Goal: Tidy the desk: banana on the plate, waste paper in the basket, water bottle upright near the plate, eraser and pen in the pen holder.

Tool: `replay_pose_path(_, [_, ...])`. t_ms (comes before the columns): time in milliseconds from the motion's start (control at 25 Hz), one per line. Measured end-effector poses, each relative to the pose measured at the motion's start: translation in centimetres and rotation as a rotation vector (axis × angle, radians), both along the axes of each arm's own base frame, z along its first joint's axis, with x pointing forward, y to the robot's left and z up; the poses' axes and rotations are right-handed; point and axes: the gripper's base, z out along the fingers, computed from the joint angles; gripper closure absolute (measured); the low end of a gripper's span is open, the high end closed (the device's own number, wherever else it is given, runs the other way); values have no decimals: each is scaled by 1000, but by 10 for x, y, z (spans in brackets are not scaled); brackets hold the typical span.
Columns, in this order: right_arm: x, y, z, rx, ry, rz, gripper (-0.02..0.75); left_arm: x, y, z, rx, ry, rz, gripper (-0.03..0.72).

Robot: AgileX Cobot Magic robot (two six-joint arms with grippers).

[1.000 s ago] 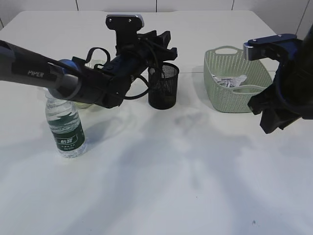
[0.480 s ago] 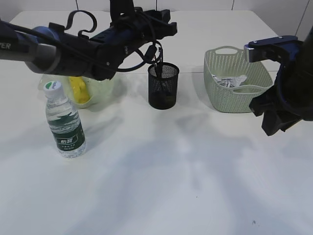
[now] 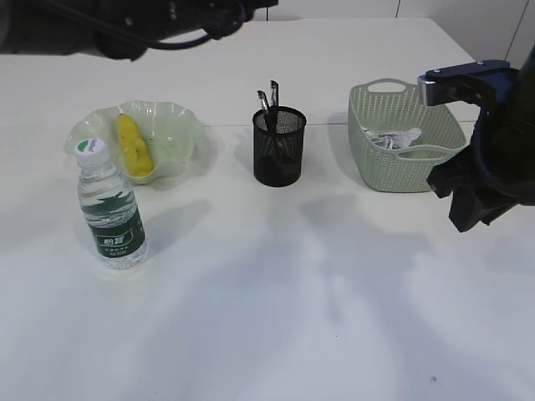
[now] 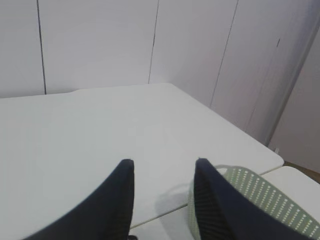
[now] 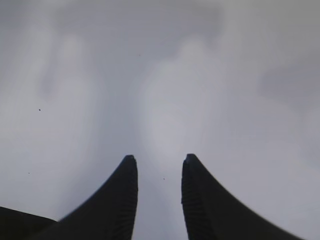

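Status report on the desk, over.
Both grippers open, empty. Banana on plate, bottle upright, paper in basket. Nothing blocking.

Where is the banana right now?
In the exterior view the banana lies in the pale-green wavy plate at the left rear of the desk, just behind the upright water bottle.

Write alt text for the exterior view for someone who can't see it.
A white desk looks tidied: a banana lies on a wavy pale-green plate, a water bottle stands upright in front of it, pens stick out of a black mesh pen holder, and crumpled paper sits in a green basket. Dark robot arms show at the top left and right edges.
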Motion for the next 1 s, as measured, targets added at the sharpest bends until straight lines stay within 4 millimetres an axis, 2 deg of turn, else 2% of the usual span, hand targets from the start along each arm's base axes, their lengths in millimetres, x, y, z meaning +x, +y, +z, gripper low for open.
replay_pose_path(200, [2, 1, 0, 6, -24, 0, 508, 1, 51, 27, 45, 96, 88, 405])
replay_pose_path(400, [6, 1, 1, 16, -62, 1, 508, -3, 115, 44, 125, 247, 203, 405])
replay_pose_path(520, [6, 1, 1, 15, -66, 2, 508, -13, 152, 57, 217, 312, 276, 405])
replay_pose_path(680, [6, 0, 1, -3, -71, -4, 508, -33, 198, 77, 229, 383, 386, 405])
replay_pose_path(840, [6, -2, 2, -17, -76, 1, 508, -56, 228, 87, 244, 502, 462, 405])
replay_pose_path(1000, [4, -5, 11, -4, -115, -15, 507, -75, 239, 86, 301, 643, 493, 405])
